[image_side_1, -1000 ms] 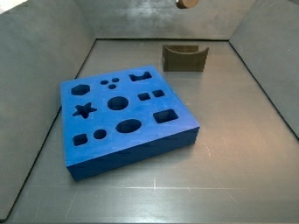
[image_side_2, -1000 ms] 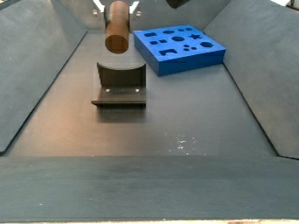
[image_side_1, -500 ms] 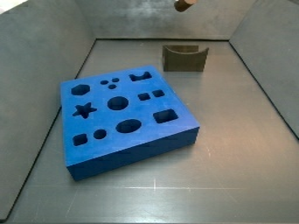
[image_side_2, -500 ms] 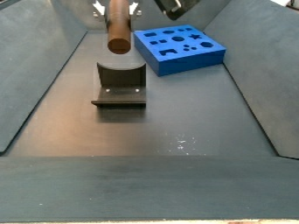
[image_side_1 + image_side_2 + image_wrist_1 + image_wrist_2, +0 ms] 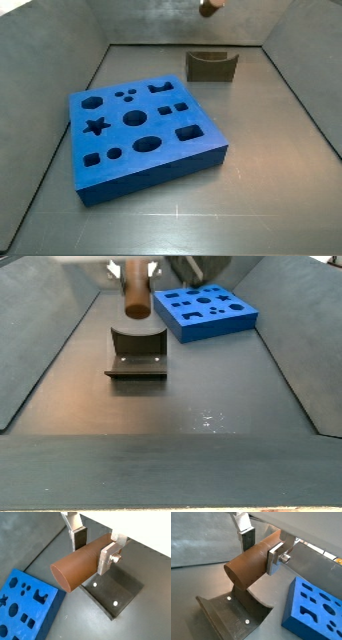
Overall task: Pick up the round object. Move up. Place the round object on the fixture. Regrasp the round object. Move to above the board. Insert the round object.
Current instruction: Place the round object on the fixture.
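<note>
Right now your gripper (image 5: 95, 544) is clamped on the round object (image 5: 80, 564), the brown-orange peg, which you can see in both wrist views (image 5: 250, 562) lying crosswise between the two silver fingers (image 5: 107, 554), one plate pressed to each side of its barrel. Its round flat end faces the camera in a wrist view, and the peg sticks out well past the finger plates.

Look at a side view and you find the peg (image 5: 135, 294) held tilted above the fixture (image 5: 136, 352), clear of it, with the gripper (image 5: 134, 268) at the top edge, mostly cut off. From the opposite side view only one end of the peg (image 5: 210, 7) shows at the top of the frame, above the fixture (image 5: 210, 66) near the back wall.

Under the peg, both wrist views show the fixture (image 5: 113, 594) as a dark bracket on a base plate with small pale screws (image 5: 234, 612).

Your blue board (image 5: 144, 128) with its star, circle and rectangle cutouts lies flat on the floor, well apart from the fixture (image 5: 203, 311).
</note>
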